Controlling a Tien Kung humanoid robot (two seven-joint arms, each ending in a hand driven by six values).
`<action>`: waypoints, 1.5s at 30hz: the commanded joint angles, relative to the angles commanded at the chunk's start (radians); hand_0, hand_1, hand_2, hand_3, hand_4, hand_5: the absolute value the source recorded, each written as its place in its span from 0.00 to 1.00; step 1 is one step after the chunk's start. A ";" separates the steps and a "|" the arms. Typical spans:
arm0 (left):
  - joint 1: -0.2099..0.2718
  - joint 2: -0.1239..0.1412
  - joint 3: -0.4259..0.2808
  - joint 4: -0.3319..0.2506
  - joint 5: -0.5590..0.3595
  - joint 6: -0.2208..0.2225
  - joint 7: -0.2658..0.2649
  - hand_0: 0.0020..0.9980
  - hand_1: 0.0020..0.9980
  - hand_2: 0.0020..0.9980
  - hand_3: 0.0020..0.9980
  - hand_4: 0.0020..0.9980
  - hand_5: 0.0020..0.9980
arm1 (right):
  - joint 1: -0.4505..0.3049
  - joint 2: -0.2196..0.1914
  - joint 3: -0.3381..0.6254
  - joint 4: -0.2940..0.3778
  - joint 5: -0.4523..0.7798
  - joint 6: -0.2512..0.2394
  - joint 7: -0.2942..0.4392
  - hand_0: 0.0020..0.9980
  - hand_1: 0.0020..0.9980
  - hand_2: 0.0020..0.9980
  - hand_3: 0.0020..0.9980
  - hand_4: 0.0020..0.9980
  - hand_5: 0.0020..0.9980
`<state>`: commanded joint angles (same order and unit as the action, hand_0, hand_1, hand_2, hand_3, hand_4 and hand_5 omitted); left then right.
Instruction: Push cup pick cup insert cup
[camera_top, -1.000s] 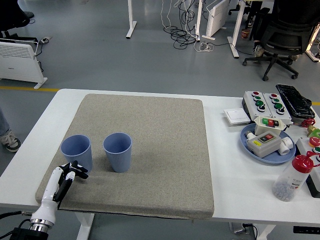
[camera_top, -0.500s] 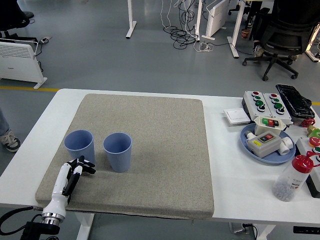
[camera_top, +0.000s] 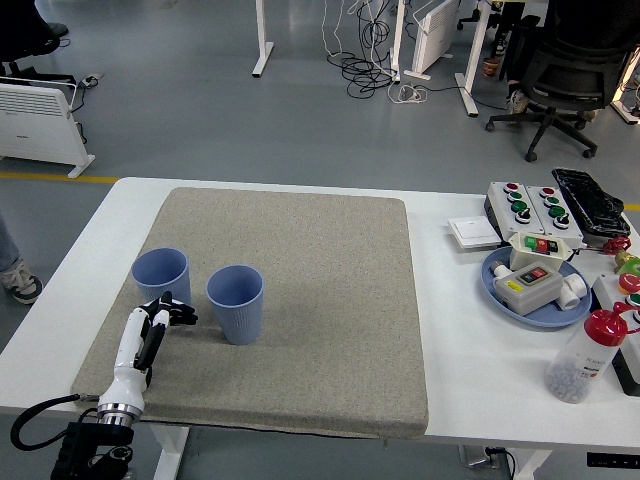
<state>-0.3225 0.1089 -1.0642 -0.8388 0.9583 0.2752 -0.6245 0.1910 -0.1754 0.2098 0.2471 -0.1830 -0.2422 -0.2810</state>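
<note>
Two blue ribbed cups stand upright on the grey mat (camera_top: 320, 300). The left cup (camera_top: 161, 279) is near the mat's left edge, the right cup (camera_top: 235, 302) a little to its right and nearer to me. My left hand (camera_top: 163, 312) is white with black fingers. It reaches in from the lower left, fingers curled, pressed against the near side of the left cup. It does not wrap around the cup. My right arm is out of view.
A blue bowl (camera_top: 498, 290) with white containers, two push-button boxes (camera_top: 530, 204), a white switch plate (camera_top: 472, 232) and a red-capped clear bottle (camera_top: 585, 357) stand on the table's right side. A black cable (camera_top: 35, 425) loops at the lower left.
My left hand has moved forward and to the right over the mat. The left cup has slid away from me and slightly right.
</note>
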 joint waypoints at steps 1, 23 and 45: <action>-0.007 -0.002 0.004 0.008 -0.008 -0.001 -0.003 0.57 0.46 0.43 0.40 0.51 1.00 | 0.000 0.000 0.000 0.000 0.001 0.000 0.000 0.69 0.61 0.64 0.57 0.09 0.49; -0.162 -0.019 0.068 0.210 -0.125 -0.016 -0.021 0.59 0.47 0.44 0.40 0.50 1.00 | 0.001 0.003 0.008 0.001 -0.014 0.000 -0.003 0.69 0.61 0.64 0.57 0.09 0.49; -0.251 -0.021 0.098 0.335 -0.156 -0.032 -0.021 0.59 0.46 0.43 0.40 0.49 1.00 | -0.003 0.007 0.012 0.002 -0.024 0.001 -0.008 0.69 0.61 0.64 0.57 0.10 0.49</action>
<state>-0.5732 0.0879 -0.9663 -0.5041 0.8027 0.2430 -0.6454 0.1879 -0.1680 0.2217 0.2496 -0.2072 -0.2416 -0.2889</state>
